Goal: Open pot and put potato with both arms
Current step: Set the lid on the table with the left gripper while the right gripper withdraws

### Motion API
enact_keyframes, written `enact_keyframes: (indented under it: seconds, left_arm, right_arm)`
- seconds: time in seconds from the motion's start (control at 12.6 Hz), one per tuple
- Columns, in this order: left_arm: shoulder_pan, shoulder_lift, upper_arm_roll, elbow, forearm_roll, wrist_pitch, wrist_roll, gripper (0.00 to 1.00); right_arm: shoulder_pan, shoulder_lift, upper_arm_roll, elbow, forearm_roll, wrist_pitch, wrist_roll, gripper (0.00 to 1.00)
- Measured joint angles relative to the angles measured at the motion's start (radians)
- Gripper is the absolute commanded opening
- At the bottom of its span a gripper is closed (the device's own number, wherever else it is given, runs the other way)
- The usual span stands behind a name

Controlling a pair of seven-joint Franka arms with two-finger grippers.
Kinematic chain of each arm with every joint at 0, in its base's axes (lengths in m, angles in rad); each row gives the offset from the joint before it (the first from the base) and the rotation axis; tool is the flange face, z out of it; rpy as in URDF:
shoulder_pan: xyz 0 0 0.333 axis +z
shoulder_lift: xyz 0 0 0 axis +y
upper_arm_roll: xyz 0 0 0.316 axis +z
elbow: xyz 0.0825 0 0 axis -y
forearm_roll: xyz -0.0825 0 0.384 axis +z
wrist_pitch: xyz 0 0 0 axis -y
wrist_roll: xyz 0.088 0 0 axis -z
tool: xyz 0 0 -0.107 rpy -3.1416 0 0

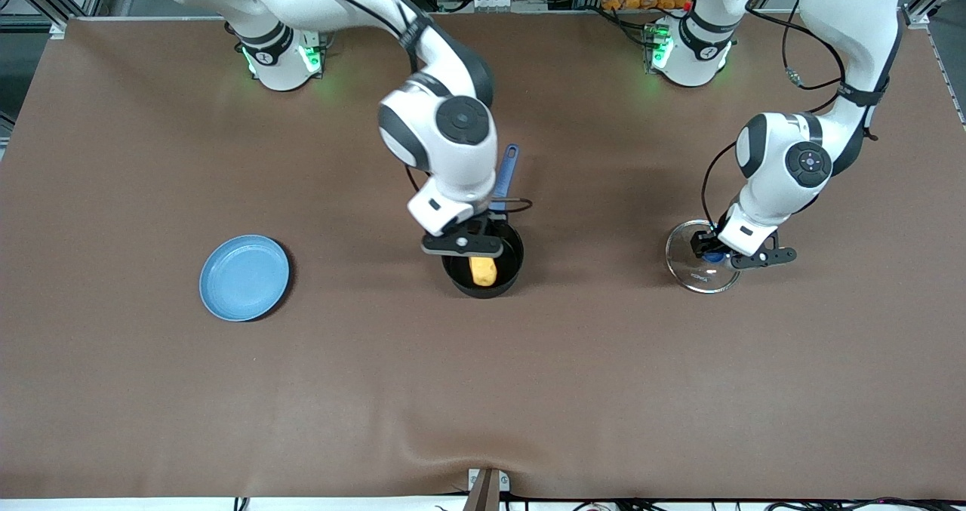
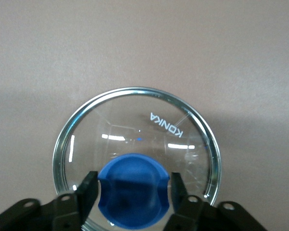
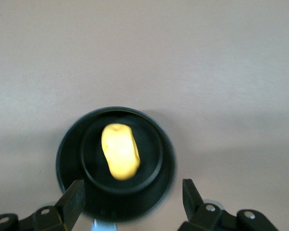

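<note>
A blue plate (image 1: pixel 244 278) lies toward the right arm's end of the table, well apart from the pot (image 1: pixel 484 268). The potato (image 1: pixel 483 270) lies inside the pot. The right gripper (image 1: pixel 462 245) hangs over the pot, spread wide and empty; its arm hides part of the handle (image 1: pixel 507 173). Toward the left arm's end, the glass lid (image 1: pixel 698 263) lies flat. The left gripper (image 2: pixel 133 188) straddles the knob (image 2: pixel 133 195), fingers (image 2: pixel 88 188) just beside it, slightly parted. The left wrist view shows the lid's lettering.
</note>
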Motion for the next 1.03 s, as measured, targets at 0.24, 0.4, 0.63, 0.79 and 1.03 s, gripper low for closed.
enact_keyframes:
  seconds: [0.24,0.4,0.63,0.79,1.03]
  left_arm:
    - [0.001,-0.021,0.000,0.057,0.000,-0.024,0.000,1.00]
    - [0.008,-0.068,0.001,0.152,0.000,-0.191,0.000,1.00]
    - [0.010,-0.132,0.000,0.368,0.000,-0.525,0.000,1.00]
    - [0.010,-0.158,-0.002,0.468,0.000,-0.651,0.000,1.00]
    - [0.010,-0.202,-0.004,0.557,0.000,-0.809,0.000,1.00]
  right_arm:
    - [-0.114,-0.161,-0.002,0.004,0.051,-0.180,-0.134,0.95]
    - [-0.191,-0.253,-0.003,0.003,0.058,-0.268,-0.227,0.98]
    - [-0.305,-0.344,0.001,0.001,0.061,-0.360,-0.361,1.00]
    - [-0.369,-0.380,0.002,0.000,0.062,-0.390,-0.422,1.00]
    - [-0.433,-0.416,0.003,-0.003,0.063,-0.433,-0.477,1.00]
